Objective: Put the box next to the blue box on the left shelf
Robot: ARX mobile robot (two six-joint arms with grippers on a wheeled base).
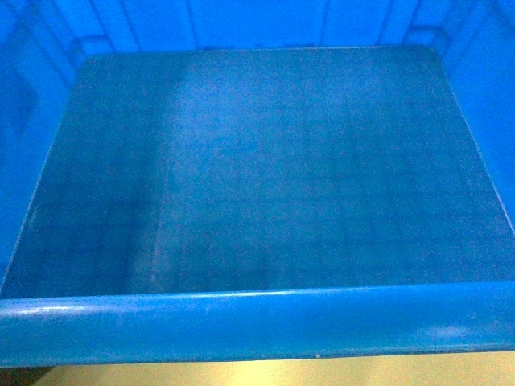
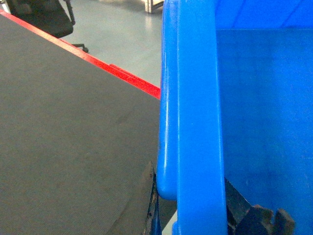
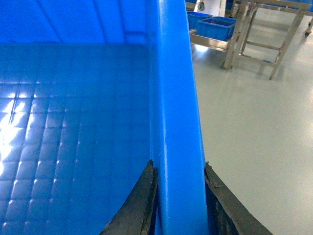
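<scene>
While the blue crate [image 1: 257, 185] fills nearly the whole head view, the surroundings show only at the edges: a strip of yellowish floor [image 1: 265, 372] below its near rim, and in the left wrist view a dark grey surface [image 2: 63, 137] edged by a red strip [image 2: 122, 76], with a black office chair [image 2: 46, 17] on the pale floor beyond. From the right wrist view, steel-framed shelving [image 3: 254, 29] carrying smaller blue bins [image 3: 215, 24] stands well apart across a glossy grey-green floor. Nothing lies inside the crate; its square-grid floor is bare and catches patches of glare. Its walls are bright blue with vertical ribs, and a thick rolled rim runs around the top. The right gripper [image 3: 178, 205] is clamped on the crate's right rim, one dark finger [image 3: 139, 205] pressed against the inner wall and the other against the outer side. The left gripper [image 2: 195, 205] straddles the left rim likewise, a dark finger [image 2: 244, 213] inside and another outside, clenched on it. The crate sits right in front of the robot, between both arms.
</scene>
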